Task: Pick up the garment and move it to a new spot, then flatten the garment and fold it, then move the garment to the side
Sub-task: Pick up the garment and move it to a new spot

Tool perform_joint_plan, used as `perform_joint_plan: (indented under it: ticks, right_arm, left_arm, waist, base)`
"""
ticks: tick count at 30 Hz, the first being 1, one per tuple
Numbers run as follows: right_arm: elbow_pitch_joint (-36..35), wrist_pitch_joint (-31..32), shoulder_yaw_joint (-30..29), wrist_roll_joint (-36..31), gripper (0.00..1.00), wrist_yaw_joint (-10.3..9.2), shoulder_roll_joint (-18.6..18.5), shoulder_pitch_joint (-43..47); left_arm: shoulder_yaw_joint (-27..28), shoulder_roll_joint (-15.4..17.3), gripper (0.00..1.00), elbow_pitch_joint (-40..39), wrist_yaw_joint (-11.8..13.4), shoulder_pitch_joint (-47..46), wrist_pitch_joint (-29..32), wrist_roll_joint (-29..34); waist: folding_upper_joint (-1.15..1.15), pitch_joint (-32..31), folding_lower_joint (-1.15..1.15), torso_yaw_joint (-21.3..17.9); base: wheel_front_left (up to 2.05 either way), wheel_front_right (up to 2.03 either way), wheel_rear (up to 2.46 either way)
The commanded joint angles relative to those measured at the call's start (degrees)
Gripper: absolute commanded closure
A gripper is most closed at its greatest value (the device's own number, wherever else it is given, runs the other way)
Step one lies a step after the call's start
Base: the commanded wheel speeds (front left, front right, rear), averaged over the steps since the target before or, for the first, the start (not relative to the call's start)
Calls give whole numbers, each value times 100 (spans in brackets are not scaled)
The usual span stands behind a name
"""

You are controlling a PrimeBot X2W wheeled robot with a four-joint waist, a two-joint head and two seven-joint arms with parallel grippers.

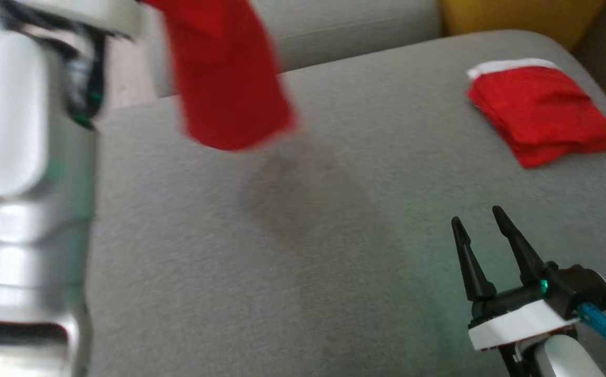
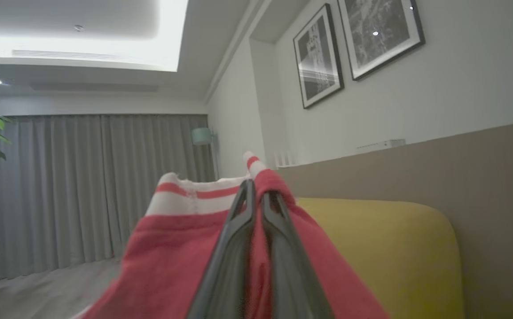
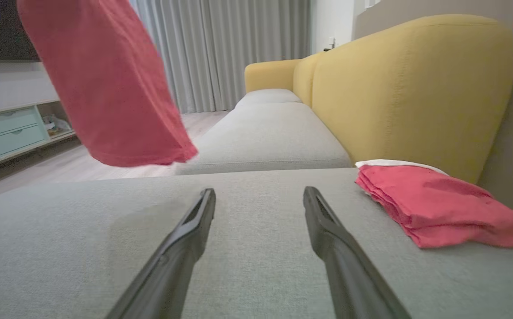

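Left wrist view: my left hand (image 2: 258,188) is clenched on the red garment (image 2: 172,248), which hangs in the air above the grey sofa seat (image 1: 282,262). My right hand (image 1: 477,215) is released, fingers apart, near a folded red cloth (image 1: 541,115).

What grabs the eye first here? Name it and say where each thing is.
A red garment dangles in mid-air over the grey sofa cushion at the head view's upper left, pinched near its striped band by the left gripper. A folded red cloth lies at the cushion's far right by the yellow backrest, and the right gripper sits open and empty at the lower right.
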Motion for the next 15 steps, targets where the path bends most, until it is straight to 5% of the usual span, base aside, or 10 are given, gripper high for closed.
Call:
perform_joint_plan:
  ticks: [1,7,14,15]
  right_arm:
    - [-222,-30,85,16,0,39,5,-232]
    - [-274,-30,97,113,0,39,120,-408]
    - [-218,-30,122,195,0,39,178,-462]
    - [-204,-30,92,203,0,39,168,-444]
  left_arm:
    - [36,135,100,-195,-35,-37,42,35]
    - [-1056,-142,100,-56,-81,1201,-244,422]
    - [-1541,-576,100,1120,356,2801,-1359,287]
    - [-1590,-612,63,1256,387,2942,-1467,188]
  waist:
    - [0,89,1,-220]
    - [0,536,1,-441]
    - [0,883,1,-503]
    - [0,882,1,-468]
  base:
    - [0,0,0]
    - [0,0,0]
    - [0,0,0]
    - [0,0,0]
